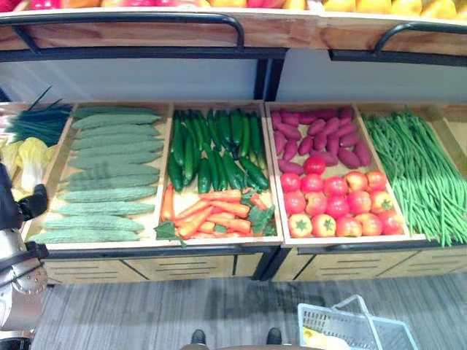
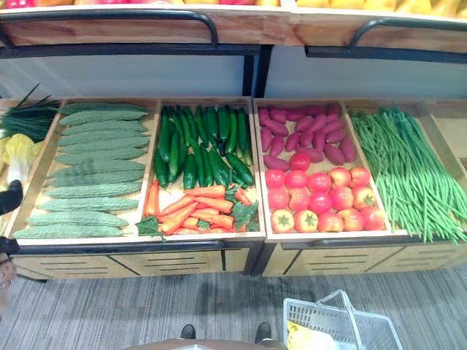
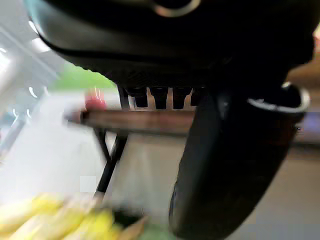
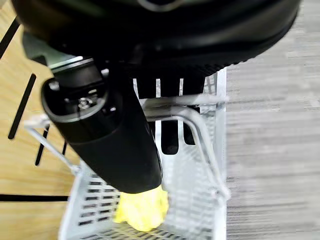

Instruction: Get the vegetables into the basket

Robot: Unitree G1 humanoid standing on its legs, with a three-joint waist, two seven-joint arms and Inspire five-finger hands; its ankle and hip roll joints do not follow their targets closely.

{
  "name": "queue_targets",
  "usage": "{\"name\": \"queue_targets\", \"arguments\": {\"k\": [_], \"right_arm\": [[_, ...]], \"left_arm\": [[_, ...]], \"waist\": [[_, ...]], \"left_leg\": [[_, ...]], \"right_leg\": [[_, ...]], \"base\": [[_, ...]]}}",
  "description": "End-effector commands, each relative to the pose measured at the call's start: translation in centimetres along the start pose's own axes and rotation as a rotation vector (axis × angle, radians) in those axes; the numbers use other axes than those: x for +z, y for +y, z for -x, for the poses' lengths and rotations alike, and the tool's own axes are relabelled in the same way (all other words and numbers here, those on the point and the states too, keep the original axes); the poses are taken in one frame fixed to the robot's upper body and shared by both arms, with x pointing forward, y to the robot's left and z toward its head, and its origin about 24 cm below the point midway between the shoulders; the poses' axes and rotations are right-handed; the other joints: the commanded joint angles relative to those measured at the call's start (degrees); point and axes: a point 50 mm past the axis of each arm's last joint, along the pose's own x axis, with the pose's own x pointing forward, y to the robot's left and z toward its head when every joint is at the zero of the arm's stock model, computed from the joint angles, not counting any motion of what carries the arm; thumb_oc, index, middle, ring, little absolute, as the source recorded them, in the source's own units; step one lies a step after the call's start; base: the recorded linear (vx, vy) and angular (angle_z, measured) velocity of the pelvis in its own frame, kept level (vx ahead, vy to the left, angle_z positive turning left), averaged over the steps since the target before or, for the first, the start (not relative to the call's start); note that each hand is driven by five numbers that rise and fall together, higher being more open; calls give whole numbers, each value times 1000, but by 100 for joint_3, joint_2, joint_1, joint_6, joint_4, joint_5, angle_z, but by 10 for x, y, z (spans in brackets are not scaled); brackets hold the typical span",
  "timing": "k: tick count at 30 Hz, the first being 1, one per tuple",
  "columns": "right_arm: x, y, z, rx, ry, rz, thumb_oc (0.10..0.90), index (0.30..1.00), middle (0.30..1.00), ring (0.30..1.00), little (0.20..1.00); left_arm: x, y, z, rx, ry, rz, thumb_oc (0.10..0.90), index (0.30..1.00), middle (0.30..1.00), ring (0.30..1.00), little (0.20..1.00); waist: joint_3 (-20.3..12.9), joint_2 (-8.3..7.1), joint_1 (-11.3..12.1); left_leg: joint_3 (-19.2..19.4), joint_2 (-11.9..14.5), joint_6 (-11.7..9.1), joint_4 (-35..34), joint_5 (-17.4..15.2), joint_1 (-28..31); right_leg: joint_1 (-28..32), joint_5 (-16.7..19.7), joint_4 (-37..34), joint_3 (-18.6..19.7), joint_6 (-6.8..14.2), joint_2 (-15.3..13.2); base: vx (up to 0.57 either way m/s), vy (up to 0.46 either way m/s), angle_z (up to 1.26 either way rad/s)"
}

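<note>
The white basket (image 1: 357,327) is seen at the near right above the grey floor (image 1: 160,313), its wire handle gripped by the curled fingers of the right robot hand (image 4: 115,135); a yellow vegetable (image 4: 142,210) lies inside. The left robot hand (image 3: 225,165) is held up at the near left, fingers spread and holding nothing. Cucumbers (image 1: 211,149), carrots (image 1: 211,211) and tomatoes (image 1: 336,204) lie in the bench (image 1: 219,248) trays.
</note>
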Motion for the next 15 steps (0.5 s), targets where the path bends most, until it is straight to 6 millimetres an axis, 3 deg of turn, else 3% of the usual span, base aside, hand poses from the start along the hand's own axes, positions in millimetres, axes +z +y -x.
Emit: {"name": "queue_targets", "arguments": {"k": [1,6,15], "right_arm": [[15,-30,-2,-100,-54,14,400,300,300,300,300],[29,-30,-3,-87,-116,23,400,300,300,300,300],[36,-29,-3,-82,-148,32,400,300,300,300,300]], "left_arm": [[42,39,-38,151,-172,210,900,1000,1000,1000,1000],[61,26,-45,-13,-228,404,900,1000,1000,1000,1000],[76,21,-52,-122,-283,491,900,1000,1000,1000,1000]], "waist": [[-48,-310,115],[-32,-291,11],[-37,-304,-46]], "left_leg": [[13,125,-168,5,-173,-17],[92,116,-157,5,-180,30],[172,128,-157,5,-206,103]], "right_leg": [[-38,318,-4,150,627,-678],[-52,340,-4,226,636,-688],[-67,364,-4,311,654,-694]], "base": [[-16,21,-7],[4,18,-1],[13,6,-6]]}}
